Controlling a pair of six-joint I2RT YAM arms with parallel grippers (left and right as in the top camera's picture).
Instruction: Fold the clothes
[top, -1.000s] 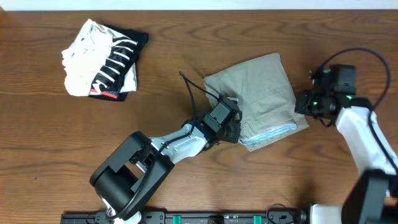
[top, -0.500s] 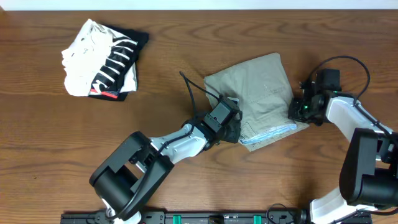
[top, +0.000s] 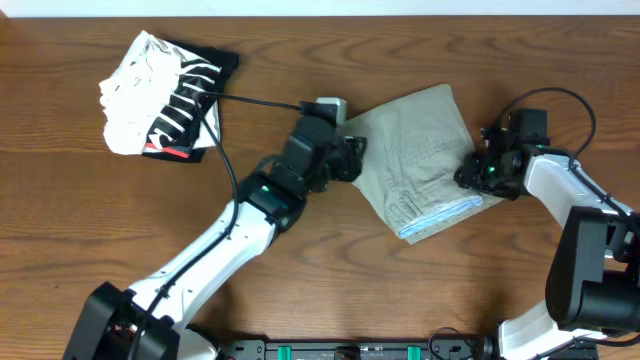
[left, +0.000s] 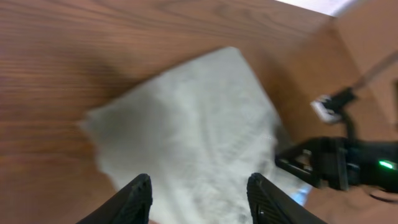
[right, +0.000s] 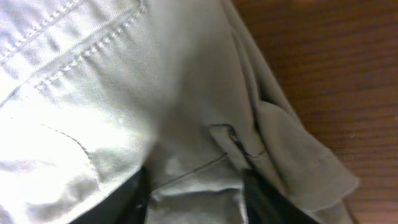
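**Item:** one pair of khaki shorts (top: 420, 140), which we take to be the clothes to fold.

**Location:** on the wooden table (top: 80, 230), right of centre. The shorts lie as a tilted, roughly rectangular bundle that looks already doubled over. The pale blue waistband (top: 440, 213) peeks out along the lower edge. Well apart, at the upper left, we note a folded black-and-white striped garment (top: 160, 95), which is no part of this job.

**Tools:**
- The left gripper (top: 350, 158) is at the bundle's left edge. Its wrist view shows the fingers (left: 140, 199) spread with only cloth below them, so we list it as open and holding nothing.
- The right gripper (top: 468, 178) is at the right edge, close over the fabric. Its fingers (right: 134, 199) also stand apart, and the cloth lies flat between them rather than pinched, so we list it as open too.

**Handling, in our judgement:**
- The fabric is light, soft woven cotton, limp rather than stiff. It is not fragile and not slippery on wood.
- It will sag and drag if lifted from one point, and the layers may slide off each other.
- The double-stitched seam (right: 74, 56) and the thicker waistband give the firmest purchase. Thin single layers in the middle of a panel would bunch.
- We would take it at two corners of one edge, one gripper each, pinching all layers together. We would then carry that edge low across so the fold lands square.
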